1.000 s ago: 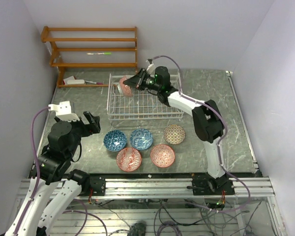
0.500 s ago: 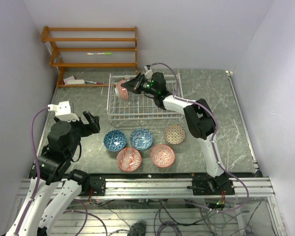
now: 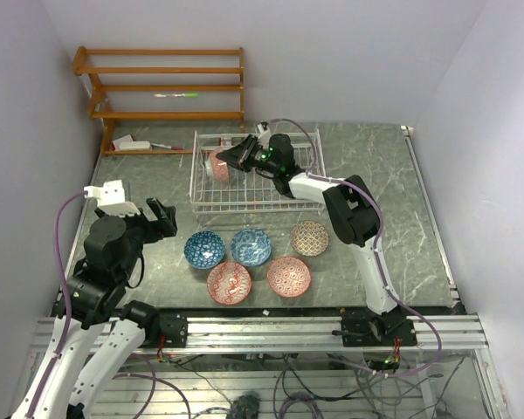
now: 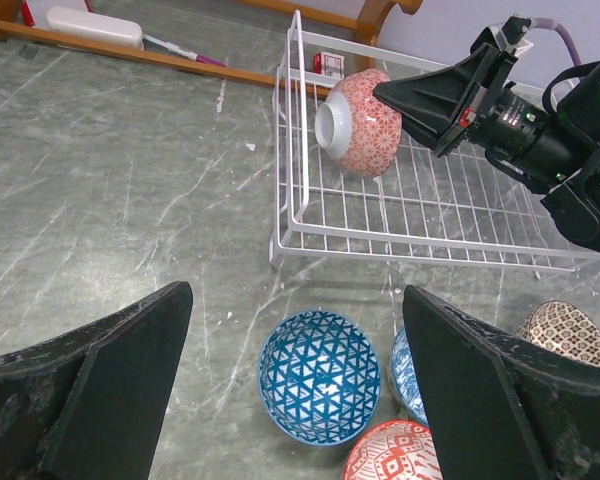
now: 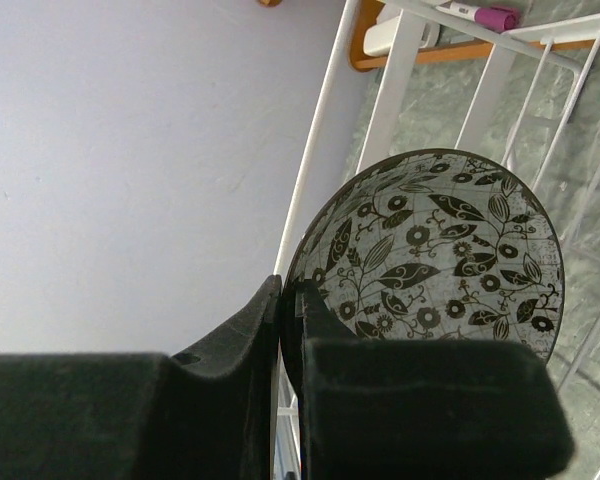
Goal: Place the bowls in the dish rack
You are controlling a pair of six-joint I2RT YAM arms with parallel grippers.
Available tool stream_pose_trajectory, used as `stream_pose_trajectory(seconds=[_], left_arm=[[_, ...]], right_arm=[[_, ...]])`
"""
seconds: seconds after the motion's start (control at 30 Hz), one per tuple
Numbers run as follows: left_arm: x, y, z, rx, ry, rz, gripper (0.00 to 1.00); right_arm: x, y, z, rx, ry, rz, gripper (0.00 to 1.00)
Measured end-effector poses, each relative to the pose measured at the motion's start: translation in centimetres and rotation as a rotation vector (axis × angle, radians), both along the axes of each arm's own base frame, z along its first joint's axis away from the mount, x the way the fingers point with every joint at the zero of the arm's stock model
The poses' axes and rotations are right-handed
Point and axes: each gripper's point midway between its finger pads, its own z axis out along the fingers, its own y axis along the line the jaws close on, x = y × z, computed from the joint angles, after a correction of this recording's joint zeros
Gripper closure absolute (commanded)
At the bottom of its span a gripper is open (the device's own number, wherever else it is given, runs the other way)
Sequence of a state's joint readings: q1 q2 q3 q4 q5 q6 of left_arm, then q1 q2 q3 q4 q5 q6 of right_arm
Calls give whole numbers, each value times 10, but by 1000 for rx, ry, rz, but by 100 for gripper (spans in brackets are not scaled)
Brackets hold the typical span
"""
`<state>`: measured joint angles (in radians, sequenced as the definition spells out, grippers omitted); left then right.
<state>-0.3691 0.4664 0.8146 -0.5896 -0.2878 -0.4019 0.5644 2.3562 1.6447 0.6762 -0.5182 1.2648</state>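
Black-and-white bowl is on its edge inside the dish rack, at its far left end, and its outside is red-patterned. The right gripper pinches its rim. Five other bowls sit on the table before the rack. The left gripper has its fingers spread wide, holding nothing.

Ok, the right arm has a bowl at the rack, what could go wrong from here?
Two risks, I think. The right gripper pinches only the rim of the bowl, which stands on edge, so it may slip or roll over once released. It also sits close to the dish rack side wall, so pulling the fingers back could knock the bowl against the wire.
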Motion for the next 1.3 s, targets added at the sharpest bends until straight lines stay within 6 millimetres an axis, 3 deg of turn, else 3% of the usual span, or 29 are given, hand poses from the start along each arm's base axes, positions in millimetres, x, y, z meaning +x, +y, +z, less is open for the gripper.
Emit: stream_pose_trajectory(seconds=[0.23, 0.5, 0.63, 0.9, 1.07, 1.3], left_arm=[[0, 1, 0, 0, 0, 3, 2], [1, 3, 0, 0, 0, 15, 2], [2, 4, -1, 1, 5, 20, 2], [2, 5, -1, 1, 5, 24, 3], [3, 6, -2, 2, 9, 27, 3], [4, 6, -3, 1, 14, 27, 2]], right_arm=[[4, -14, -8, 36, 11, -37, 100], [6, -27, -10, 38, 14, -80, 87], [8, -31, -14, 4, 17, -105, 75], [7, -42, -22, -23, 33, -132, 70], [10, -51, -26, -59, 33, -172, 57], [13, -63, -32, -133, 49, -225, 56]])
